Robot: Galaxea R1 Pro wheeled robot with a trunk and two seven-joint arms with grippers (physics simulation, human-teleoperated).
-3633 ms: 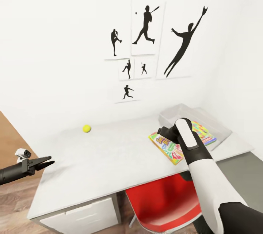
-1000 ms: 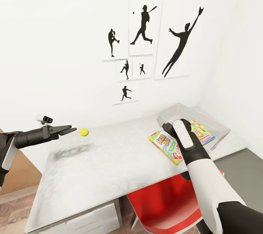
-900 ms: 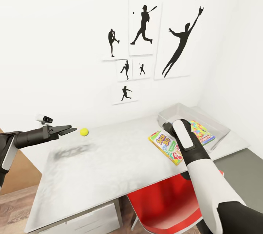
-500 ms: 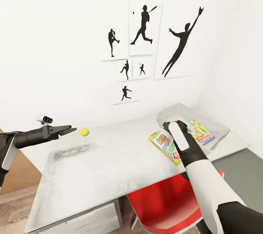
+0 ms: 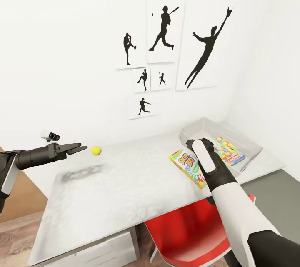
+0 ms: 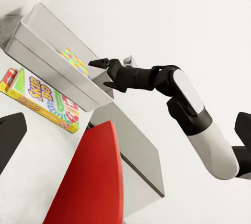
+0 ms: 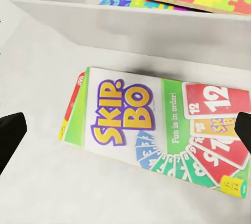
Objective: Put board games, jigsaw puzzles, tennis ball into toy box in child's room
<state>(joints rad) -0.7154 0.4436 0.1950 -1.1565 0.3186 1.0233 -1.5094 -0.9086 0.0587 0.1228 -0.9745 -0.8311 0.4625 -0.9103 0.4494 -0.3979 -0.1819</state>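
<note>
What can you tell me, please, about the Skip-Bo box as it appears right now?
The Skip-Bo box is a flat rectangular game box, seemingly cardboard, closed. Its face is white with yellow-and-purple lettering, a green band, red numbered cards and a fan of cards; one side edge is red and yellow. It lies face up, flat on the white table, just outside the near wall of the grey toy box. The open right end effector hovers above it without touching it.

Bright, even, flat rendered light; a soft blurred shadow smudges the table beneath the left arm.
</note>
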